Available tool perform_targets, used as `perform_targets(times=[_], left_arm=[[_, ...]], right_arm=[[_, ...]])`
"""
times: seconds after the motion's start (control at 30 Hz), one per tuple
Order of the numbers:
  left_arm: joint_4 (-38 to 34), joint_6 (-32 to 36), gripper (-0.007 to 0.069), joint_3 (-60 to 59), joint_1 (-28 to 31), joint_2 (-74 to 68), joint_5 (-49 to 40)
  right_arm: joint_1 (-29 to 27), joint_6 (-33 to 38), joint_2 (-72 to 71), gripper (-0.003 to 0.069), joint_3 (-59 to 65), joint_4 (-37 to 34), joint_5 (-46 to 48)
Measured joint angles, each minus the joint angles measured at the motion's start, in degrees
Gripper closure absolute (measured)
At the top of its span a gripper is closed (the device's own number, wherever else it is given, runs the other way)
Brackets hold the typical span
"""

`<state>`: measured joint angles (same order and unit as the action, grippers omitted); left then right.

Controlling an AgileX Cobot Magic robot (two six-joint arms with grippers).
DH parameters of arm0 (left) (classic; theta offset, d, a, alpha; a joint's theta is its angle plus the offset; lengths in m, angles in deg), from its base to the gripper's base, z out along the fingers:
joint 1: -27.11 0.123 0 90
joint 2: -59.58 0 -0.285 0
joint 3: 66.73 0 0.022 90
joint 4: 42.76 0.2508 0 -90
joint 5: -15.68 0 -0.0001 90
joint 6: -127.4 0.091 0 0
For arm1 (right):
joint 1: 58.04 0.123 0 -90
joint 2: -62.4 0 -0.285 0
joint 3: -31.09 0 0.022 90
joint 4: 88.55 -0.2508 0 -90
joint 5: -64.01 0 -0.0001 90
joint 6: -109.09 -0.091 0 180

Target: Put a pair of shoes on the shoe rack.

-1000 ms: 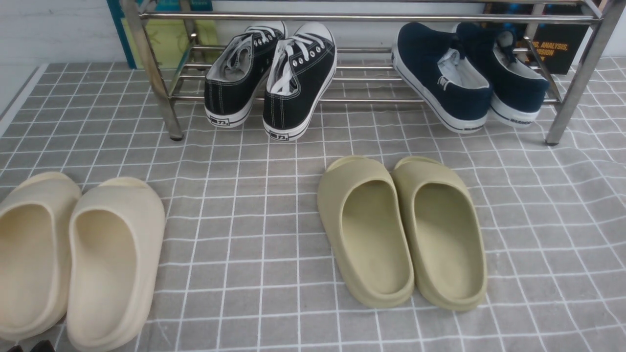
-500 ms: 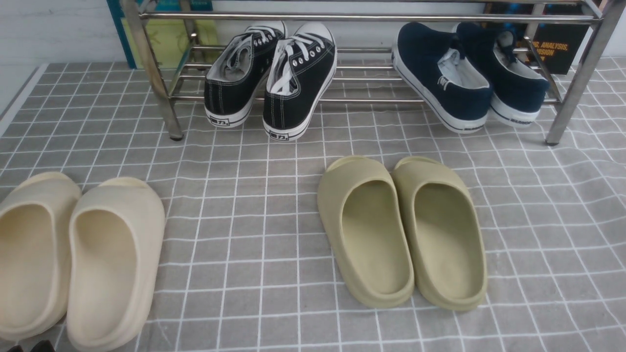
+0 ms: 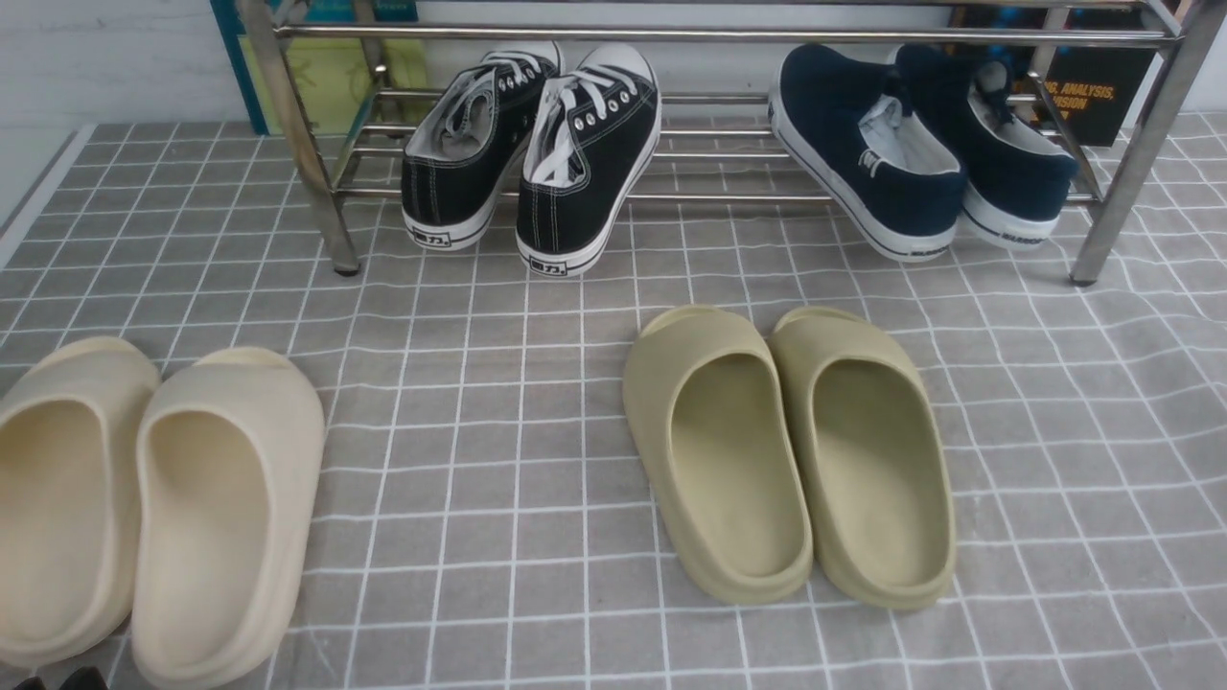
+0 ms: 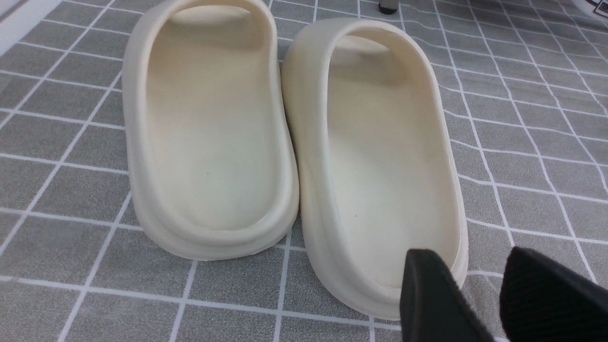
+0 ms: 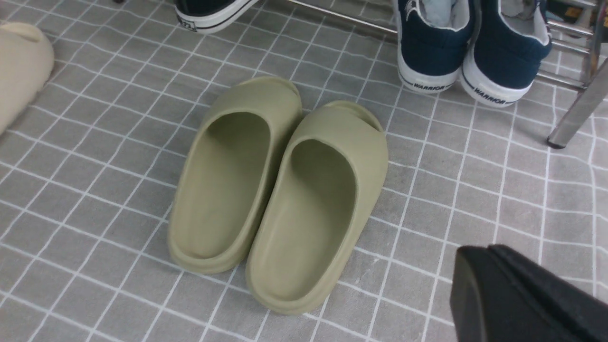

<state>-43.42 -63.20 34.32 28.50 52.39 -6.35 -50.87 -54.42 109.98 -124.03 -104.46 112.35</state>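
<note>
Your right gripper (image 5: 517, 289) has its jaws together, holding nothing, hanging high above the grey checked cloth (image 3: 537, 402) near the olive foam slippers (image 5: 280, 190). Your left gripper (image 4: 494, 294) shows jaws slightly apart with a narrow gap, empty, hovering at the heel of the nearer cream foam slipper (image 4: 380, 161). Neither arm shows in the front view beyond a dark scrap at the bottom left corner, so both look pulled back close to you. Task looks done: the navy slip-on sneakers (image 3: 920, 144) sit on the right end of the metal shoe rack (image 3: 729, 34), toes in, heels sticking out over the front bar and tilted down, touching each other. Black lace-up sneakers (image 3: 532, 144) sit on the left end. Nothing left that I can see, maybe only parking the arms
</note>
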Motion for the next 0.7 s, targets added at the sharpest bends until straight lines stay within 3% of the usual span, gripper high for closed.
perform_targets(times=[0.17,0.2,0.37,0.53,0.7], left_arm=[[0.00,0.00,0.0386,0.00,0.00,0.00,0.00],[0.00,0.00,0.0386,0.00,0.00,0.00,0.00],[0.00,0.00,0.0386,0.00,0.00,0.00,0.00],[0.00,0.00,0.0386,0.00,0.00,0.00,0.00],[0.00,0.00,0.0386,0.00,0.00,0.00,0.05]], right_arm=[[0.00,-8.12,-8.09,0.0662,15.38,8.07,-18.58],[0.03,-8.68,-8.54,0.0662,15.38,8.47,-18.58],[-5.38,-23.90,-22.14,0.0662,38.40,17.17,-34.64],[-9.92,-28.74,-33.14,0.0662,51.48,22.41,-37.44],[-11.06,-29.47,-40.18,0.0662,53.79,22.85,-28.94]])
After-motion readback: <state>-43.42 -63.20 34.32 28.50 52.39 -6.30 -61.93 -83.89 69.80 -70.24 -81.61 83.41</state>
